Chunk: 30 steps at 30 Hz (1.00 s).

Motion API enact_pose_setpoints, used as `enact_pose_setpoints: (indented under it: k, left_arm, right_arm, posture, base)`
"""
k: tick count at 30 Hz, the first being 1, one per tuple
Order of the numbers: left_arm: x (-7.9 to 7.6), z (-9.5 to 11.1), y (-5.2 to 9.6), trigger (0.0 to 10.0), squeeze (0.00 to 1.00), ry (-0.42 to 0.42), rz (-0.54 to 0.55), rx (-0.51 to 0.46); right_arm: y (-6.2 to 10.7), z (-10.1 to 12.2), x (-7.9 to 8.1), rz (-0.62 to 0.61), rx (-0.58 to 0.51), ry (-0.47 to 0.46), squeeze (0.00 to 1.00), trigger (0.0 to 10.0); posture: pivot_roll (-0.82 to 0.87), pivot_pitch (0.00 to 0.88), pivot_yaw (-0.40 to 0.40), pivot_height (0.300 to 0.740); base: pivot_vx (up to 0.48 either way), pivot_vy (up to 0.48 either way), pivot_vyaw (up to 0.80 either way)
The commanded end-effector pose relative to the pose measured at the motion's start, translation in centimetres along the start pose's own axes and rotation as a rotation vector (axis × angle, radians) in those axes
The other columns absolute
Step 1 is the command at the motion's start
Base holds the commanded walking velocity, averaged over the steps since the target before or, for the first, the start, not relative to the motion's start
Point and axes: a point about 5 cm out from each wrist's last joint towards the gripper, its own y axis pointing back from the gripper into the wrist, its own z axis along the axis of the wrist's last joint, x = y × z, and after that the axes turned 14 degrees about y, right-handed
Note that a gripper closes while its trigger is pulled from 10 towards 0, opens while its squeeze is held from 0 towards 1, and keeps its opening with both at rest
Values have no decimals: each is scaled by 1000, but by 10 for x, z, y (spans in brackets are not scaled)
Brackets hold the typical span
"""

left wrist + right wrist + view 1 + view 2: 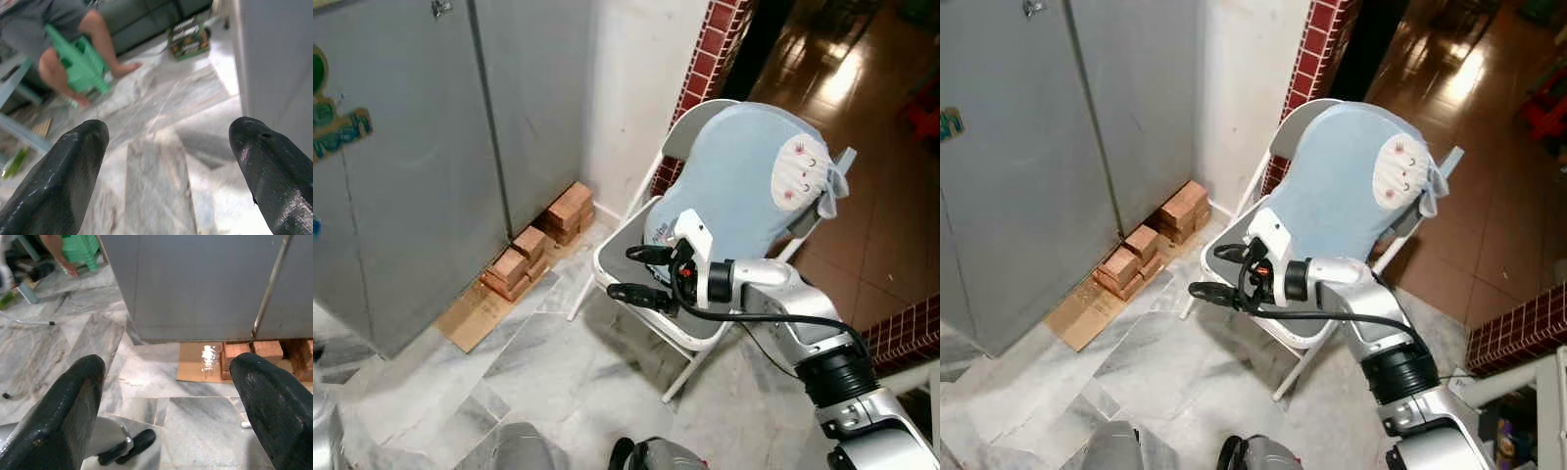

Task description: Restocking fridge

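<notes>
Right arm: raised and bent at the elbow, reaching forward and to the robot's left across the front of the folding chair (625, 257); the forearm runs nearly level.
Right gripper (633, 274): held over the chair's front edge, its two black fingers spread apart and holding nothing — one finger above the other in the head views, both pointing toward the fridge (401, 166). In the right wrist view the fingers (58, 416) frame the fridge's base and marble floor (54, 357).
Left gripper (166, 171): fingers parted, nothing between them; it looks down at the marble floor, with the fridge's pale side at one edge of the view.
Fridge: one, grey, its door and one side in view, standing at the robot's left front. Its long axis is upright; the seam between the door and the side runs vertically. A green logo shows on the door.
Bricks (540, 241): a low row of reddish blocks lying along the fridge's foot, partly on one flat piece of cardboard (478, 315) — the exact count cannot be told.
Chair: one, white frame and grey seat, its back draped with one pale blue cloth (744, 181) bearing a round patch with a face.
Person: one, legs (93, 34) and a green stool (80, 66) in the left wrist view, well apart from the fridge.
Box (188, 36): one, dark, on the floor near the sofa (142, 17).
</notes>
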Motion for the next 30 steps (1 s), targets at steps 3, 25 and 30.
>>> enact_pose_setpoints:
  k: [3, 25, 30]
  left_arm:
    - [-60, 11, 29, 10000, 0, 56, -253, -82]
    - [-126, 10, 90, 10000, 0, 158, -752, -83]
    - [-131, 18, 94, 10000, 0, 149, -803, -125]
  right_arm:
    - [-6, 3, -21, -227, -21, 23, 0, 10000]
    - [7, -35, -5, -598, -68, -124, 0, 10000]
    - [3, -36, -6, -630, -48, -127, 0, 10000]
  posture:
    - [176, 65, -129, 740]
    - [118, 61, -118, 740]
    - [115, 73, -110, 740]
  base:
    - [0, 0, 0]
    - [0, 60, 0]
    - [0, 480, 0]
